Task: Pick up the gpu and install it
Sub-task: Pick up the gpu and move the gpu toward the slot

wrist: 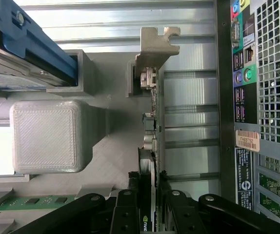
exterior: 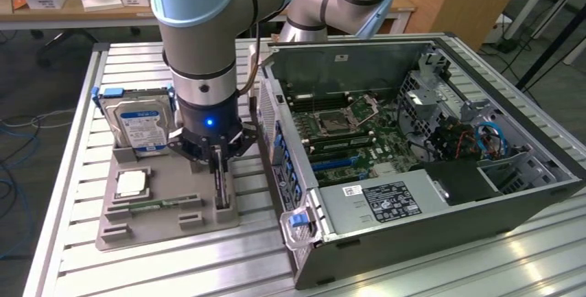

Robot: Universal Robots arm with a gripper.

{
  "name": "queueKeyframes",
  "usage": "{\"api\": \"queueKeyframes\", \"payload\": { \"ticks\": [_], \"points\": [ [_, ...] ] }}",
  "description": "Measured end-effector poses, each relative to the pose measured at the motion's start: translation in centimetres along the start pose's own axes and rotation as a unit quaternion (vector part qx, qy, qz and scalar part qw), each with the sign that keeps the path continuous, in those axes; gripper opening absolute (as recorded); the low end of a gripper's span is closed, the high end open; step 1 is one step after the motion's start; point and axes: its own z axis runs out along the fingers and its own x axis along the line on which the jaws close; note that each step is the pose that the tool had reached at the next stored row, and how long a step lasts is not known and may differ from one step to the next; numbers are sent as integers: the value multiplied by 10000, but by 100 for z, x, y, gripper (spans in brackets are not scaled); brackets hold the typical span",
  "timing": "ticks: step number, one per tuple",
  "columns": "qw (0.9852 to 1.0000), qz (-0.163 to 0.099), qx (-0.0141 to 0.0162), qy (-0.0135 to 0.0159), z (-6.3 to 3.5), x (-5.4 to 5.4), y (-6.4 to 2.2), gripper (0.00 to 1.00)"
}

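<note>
The gpu [exterior: 219, 191] stands on its long edge in a slot of the grey holder tray [exterior: 137, 232], beside the open computer case [exterior: 412, 139]. In the wrist view the gpu [wrist: 150, 122] is a thin dark board that runs away from me to its silvery end bracket [wrist: 154, 46]. My gripper [exterior: 217, 163] reaches straight down over it. The gripper [wrist: 150, 207] has its black fingers [wrist: 130, 212] set against both faces of the card near its middle. The card still rests in its slot.
A silver hard drive [exterior: 137, 122] with blue rails stands upright at the tray's far end. A processor [exterior: 133, 184] and a green memory stick [exterior: 156, 206] lie on the tray. The case's rear wall [wrist: 267, 97] runs close alongside the card.
</note>
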Motion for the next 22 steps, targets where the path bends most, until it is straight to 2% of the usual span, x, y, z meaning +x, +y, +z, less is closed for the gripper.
{"api": "queueKeyframes", "payload": {
  "ticks": [22],
  "points": [
    [10000,0,-1,-2,-4,-1,1,26]
  ]
}}
